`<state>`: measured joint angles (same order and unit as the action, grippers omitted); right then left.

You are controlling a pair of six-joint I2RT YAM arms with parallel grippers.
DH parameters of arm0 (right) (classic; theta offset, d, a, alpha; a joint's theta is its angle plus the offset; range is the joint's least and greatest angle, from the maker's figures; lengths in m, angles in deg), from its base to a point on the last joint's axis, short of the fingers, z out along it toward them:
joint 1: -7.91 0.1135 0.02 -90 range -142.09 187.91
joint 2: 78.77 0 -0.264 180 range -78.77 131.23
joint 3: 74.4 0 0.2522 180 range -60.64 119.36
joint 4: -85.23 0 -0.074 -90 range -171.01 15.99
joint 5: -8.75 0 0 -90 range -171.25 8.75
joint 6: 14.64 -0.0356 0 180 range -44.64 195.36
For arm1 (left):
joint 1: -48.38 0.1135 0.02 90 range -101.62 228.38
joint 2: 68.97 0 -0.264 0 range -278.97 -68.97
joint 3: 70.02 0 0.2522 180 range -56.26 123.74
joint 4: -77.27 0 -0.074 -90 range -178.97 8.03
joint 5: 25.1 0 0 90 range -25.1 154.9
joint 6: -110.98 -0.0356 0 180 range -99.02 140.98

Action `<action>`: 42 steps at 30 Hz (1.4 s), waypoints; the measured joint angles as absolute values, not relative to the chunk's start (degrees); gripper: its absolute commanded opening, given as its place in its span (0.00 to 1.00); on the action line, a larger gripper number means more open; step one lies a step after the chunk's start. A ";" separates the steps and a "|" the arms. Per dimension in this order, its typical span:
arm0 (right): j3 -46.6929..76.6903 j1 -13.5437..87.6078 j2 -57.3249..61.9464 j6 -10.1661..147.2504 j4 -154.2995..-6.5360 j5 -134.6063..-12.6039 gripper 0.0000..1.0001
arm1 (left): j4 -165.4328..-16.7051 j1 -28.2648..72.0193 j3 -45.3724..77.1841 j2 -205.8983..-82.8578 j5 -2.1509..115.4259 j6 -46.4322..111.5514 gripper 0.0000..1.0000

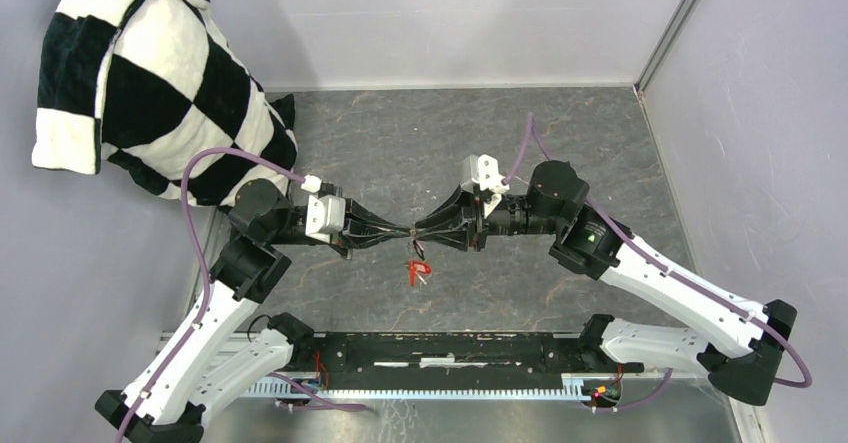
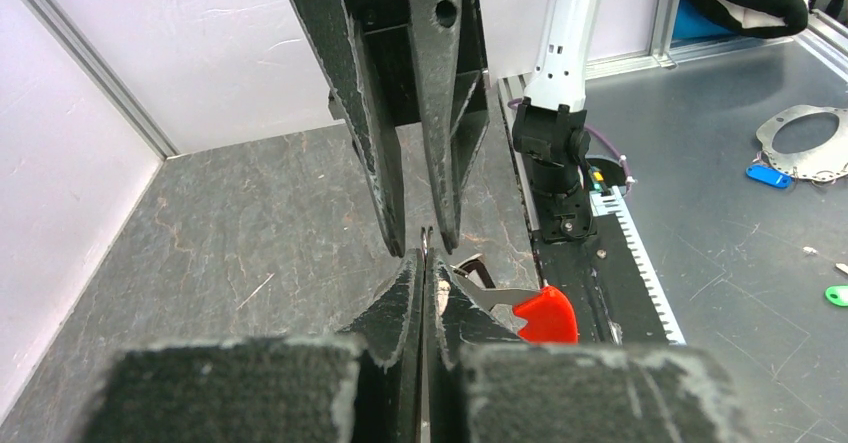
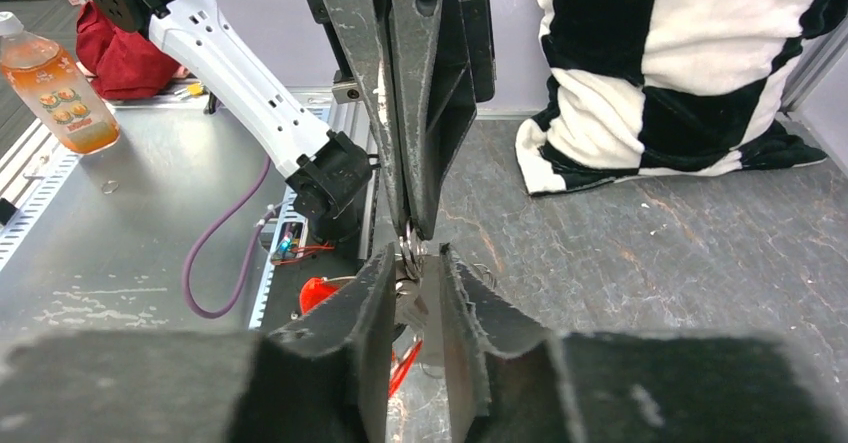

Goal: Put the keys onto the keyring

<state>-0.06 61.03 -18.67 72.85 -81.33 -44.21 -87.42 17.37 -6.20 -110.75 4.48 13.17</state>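
Note:
My two grippers meet tip to tip above the middle of the slate table. The left gripper [image 2: 424,263] is shut on the thin silvery keyring [image 2: 426,239], whose edge pokes out between its tips. From the ring hangs a key with a red head [image 2: 546,315] and a silvery blade. The right gripper [image 3: 418,263] faces it with its jaws a little apart, on either side of the keyring [image 3: 408,248] and the metal hanging there. The red fob [image 3: 405,368] dangles below. In the top view the red pieces [image 1: 418,271] hang under the tips. I cannot make out a black-headed key for sure.
A black-and-white checked cushion [image 1: 150,83] lies at the back left of the table. The black base rail [image 1: 450,353] runs along the near edge. Grey walls close in the back and both sides. An orange drink bottle [image 3: 55,88] stands off the table.

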 measured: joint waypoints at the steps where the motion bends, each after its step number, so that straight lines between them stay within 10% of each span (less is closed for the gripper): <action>1: -0.06 61.03 -18.43 72.90 -81.33 -44.21 0.17 | -87.42 17.37 -6.18 -110.75 4.43 13.17 0.02; 7: -0.06 61.03 -17.56 72.90 -81.07 -44.01 0.00 | -87.23 17.39 -6.13 -110.66 4.34 13.17 0.04; 11: 0.42 61.12 -17.52 73.79 -78.58 -44.60 0.01 | -81.63 17.37 -4.45 -111.23 4.28 8.44 0.46; 15: 4.62 61.03 -15.68 76.55 -69.20 -46.68 0.01 | -68.61 17.37 1.62 -114.62 4.26 -2.64 0.54; 42: 26.96 67.85 -0.38 85.97 -37.62 -61.04 0.01 | -41.22 17.37 11.68 -126.97 9.13 -26.68 0.22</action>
